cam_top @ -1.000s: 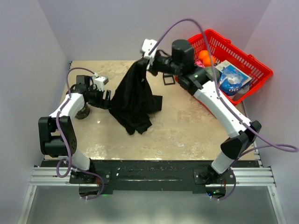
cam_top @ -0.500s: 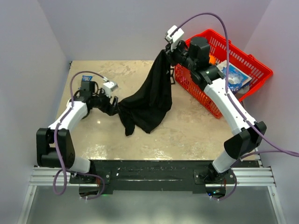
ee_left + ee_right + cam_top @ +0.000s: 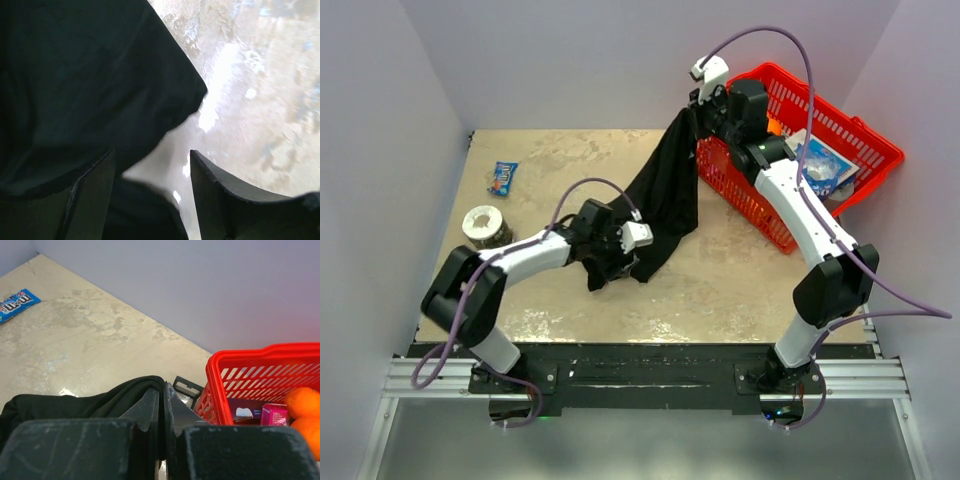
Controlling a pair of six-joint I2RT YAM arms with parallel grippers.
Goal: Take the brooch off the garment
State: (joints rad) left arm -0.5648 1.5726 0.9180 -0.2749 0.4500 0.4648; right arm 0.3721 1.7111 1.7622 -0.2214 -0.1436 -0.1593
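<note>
Just beside garment (image 3: pixel 670 190), red basket (image 3: pixel 738 186)

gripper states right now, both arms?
left gripper: open, down at the shirt, not clamped on it.
right gripper: shut on the shirt, holding it up.

The hanging garment (image 3: pixel 670 190) and red basket (image 3: pixel 735 185) crowd the back right of the table (image 3: pixel 740 280), a tin (image 3: pixel 485 226) and candy packet (image 3: pixel 502 178) sit left, and the front right lies open.
</note>
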